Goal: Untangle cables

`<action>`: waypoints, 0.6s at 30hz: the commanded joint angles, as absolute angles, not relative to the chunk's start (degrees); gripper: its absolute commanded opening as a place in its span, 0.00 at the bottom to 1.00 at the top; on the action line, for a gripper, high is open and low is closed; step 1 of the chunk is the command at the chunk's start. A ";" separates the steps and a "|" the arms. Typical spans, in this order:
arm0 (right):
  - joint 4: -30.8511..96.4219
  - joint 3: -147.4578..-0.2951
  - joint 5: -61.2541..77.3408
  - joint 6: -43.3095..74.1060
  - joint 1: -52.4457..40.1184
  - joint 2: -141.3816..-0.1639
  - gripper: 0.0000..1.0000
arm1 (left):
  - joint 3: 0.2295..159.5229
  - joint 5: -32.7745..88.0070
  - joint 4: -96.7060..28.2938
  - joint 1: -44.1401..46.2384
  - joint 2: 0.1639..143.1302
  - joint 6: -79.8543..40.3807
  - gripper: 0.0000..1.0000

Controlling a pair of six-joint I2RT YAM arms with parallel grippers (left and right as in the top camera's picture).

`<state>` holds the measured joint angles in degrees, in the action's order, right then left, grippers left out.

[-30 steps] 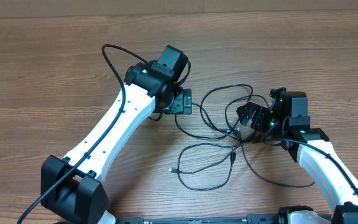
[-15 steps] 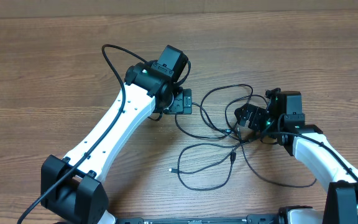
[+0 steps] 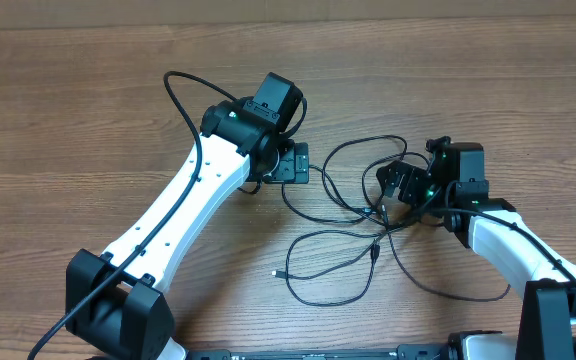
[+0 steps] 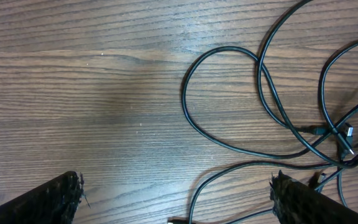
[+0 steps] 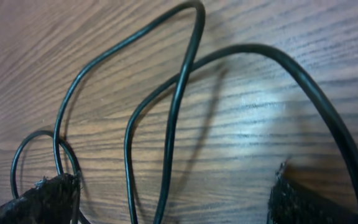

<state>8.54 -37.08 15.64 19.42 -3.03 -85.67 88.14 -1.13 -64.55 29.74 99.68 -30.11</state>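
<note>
Thin black cables (image 3: 353, 215) lie tangled on the wooden table, with loops from the centre to the right and a small plug end (image 3: 277, 272) at the front. My left gripper (image 3: 293, 163) hangs open just left of the tangle; its view shows cable loops (image 4: 266, 93) and plugs (image 4: 347, 134) ahead, nothing between the fingertips (image 4: 55, 199). My right gripper (image 3: 400, 183) is open and low over the tangle's right side; two cable strands (image 5: 173, 137) run between its fingers (image 5: 48, 196) without being pinched.
The wooden table (image 3: 68, 120) spreads wide to the left and back. A thicker black arm cable (image 3: 183, 100) arcs over the left arm. A long cable loop (image 3: 448, 290) trails toward the right arm's base.
My right gripper has shifted slightly left and back, closer over the tangle. The left arm and the cables have not visibly moved.
</note>
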 commanded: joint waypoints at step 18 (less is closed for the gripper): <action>6.24 -37.89 15.55 17.54 -2.94 -88.75 0.91 | 88.86 -1.72 -64.47 29.58 100.09 -31.31 0.99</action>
<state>6.76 -37.06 15.64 17.93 -3.03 -86.87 88.14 -1.15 -64.55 29.74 99.68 -30.13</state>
